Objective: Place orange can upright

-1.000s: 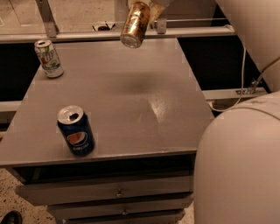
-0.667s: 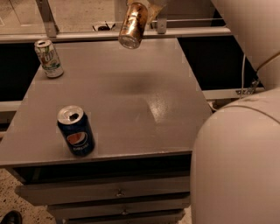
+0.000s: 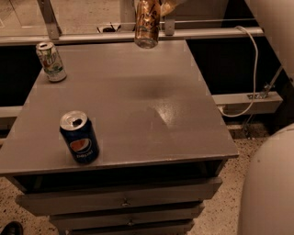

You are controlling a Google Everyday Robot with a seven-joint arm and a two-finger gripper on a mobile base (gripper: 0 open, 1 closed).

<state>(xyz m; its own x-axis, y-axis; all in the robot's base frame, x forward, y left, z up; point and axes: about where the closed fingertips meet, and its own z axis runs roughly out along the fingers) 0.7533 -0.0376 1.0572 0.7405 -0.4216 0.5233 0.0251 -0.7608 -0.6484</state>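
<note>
The orange can [image 3: 147,24] has a shiny copper body with pale lettering. It hangs in the air above the far edge of the grey table [image 3: 138,101], nearly upright with its bottom rim down. My gripper [image 3: 161,6] is at the top edge of the camera view, mostly cut off, and is shut on the can's upper part. The can casts a dark shadow on the table's middle.
A dark blue Pepsi can [image 3: 79,137] stands near the table's front left. A white-and-green can [image 3: 51,61] stands at the far left corner. Drawers [image 3: 124,199] sit under the tabletop. A white cable [image 3: 250,69] hangs at the right. My pale robot body [image 3: 271,183] fills the lower right.
The orange can has turned from a clear tilt to nearly upright, still held in the air at about the same place. The other two cans have not moved.
</note>
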